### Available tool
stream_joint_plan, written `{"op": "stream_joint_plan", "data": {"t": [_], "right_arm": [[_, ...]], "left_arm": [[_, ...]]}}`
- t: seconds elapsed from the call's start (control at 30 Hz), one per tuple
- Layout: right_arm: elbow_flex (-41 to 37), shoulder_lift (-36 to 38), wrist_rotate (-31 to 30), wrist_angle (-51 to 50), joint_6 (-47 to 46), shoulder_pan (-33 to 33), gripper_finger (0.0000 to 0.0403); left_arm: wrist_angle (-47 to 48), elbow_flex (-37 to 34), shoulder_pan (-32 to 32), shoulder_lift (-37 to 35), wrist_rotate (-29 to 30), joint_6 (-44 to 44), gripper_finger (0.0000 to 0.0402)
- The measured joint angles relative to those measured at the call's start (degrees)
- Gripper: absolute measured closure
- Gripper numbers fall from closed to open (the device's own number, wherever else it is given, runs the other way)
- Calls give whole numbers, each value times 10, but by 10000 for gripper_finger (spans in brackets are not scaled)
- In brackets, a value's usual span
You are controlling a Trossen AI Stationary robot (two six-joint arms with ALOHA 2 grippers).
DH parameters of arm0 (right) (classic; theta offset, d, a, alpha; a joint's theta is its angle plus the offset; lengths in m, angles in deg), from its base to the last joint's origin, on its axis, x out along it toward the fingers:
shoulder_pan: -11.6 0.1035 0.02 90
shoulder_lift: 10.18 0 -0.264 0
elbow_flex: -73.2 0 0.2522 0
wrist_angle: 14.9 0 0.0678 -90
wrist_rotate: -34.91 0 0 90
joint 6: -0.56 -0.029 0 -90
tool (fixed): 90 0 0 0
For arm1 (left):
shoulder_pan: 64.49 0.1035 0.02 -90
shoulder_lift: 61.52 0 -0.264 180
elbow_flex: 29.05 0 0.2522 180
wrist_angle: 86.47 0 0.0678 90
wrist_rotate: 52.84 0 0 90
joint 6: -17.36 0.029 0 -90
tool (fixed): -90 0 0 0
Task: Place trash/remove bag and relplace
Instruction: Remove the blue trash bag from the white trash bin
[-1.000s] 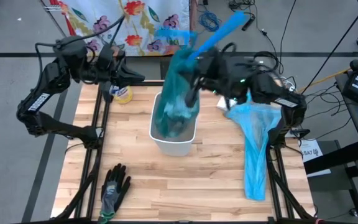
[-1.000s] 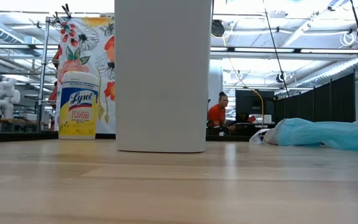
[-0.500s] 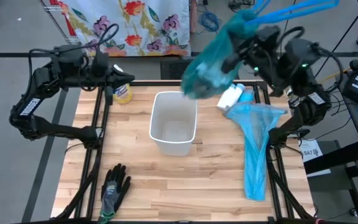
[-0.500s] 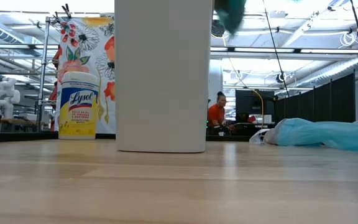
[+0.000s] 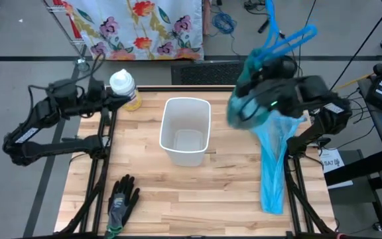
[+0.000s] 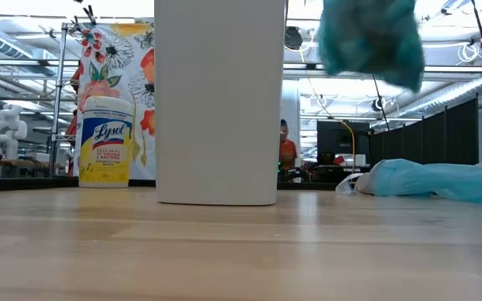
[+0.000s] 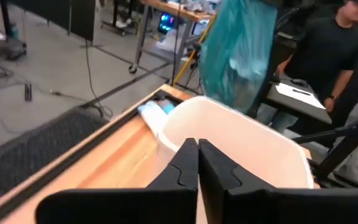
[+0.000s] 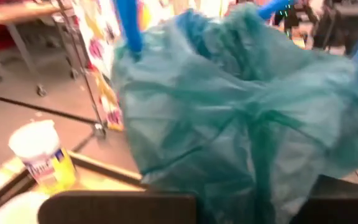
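Note:
The white bin (image 5: 186, 131) stands bare near the table's middle. A filled teal bag (image 5: 247, 107) hangs in the air right of it, clear of the table, its blue drawstrings (image 5: 289, 36) trailing upward; it also shows in the low view (image 6: 371, 38). My right gripper (image 5: 265, 70) is shut on the teal bag. My left gripper (image 7: 197, 155) is shut and empty at the far left, by the Lysol tub (image 5: 123, 85), pointing at the bin (image 7: 241, 137). The trash does not show. My right gripper holds the teal bag near its gathered top (image 5: 260, 83), below the drawstrings. The bag's bulk (image 8: 229, 124) fills the wrist view and hides the fingers, so the kind of hold cannot be told. The bag hangs below the gripper, lifted clear.
A second light-blue bag (image 5: 270, 162) lies flat along the table's right side. A black-and-grey glove (image 5: 121, 202) lies at the near left. A bottle (image 7: 153, 113) lies behind the bin. People stand beyond the table's right side.
My right gripper has pulled the teal bag up out of the bin and swung it toward the table's right, over the flat blue bag, turning as it went. My left gripper has drawn back toward the left edge and sunk. The bin stays put.

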Motion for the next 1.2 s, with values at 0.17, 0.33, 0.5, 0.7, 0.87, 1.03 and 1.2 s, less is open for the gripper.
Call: {"op": "stream_joint_plan", "data": {"t": [0.17, 0.33, 0.5, 0.7, 0.87, 1.03, 1.2], "right_arm": [[-100, 0, 28, -31, -114, -1, 403], [-222, 7, 57, -24, -214, -9, 403], [-339, 26, 106, 80, -221, -33, 403], [-421, 37, 170, 323, -55, -100, 403], [-450, 34, 228, 444, 55, -164, 403], [-495, 35, 298, 469, 67, -208, 403], [-579, 37, 389, 560, 82, -243, 402]], "left_arm": [[-11, -57, 0, -39, -2, -43, 398], [-12, -74, 0, -55, -3, -58, 398], [-12, -75, 0, -57, -3, -58, 398], [-15, -75, 0, -57, 5, -57, 398], [-15, -75, -1, -54, 6, -57, 398], [-14, -75, 0, -55, 7, -58, 398], [-14, -75, 0, -55, 24, -58, 398]]}}
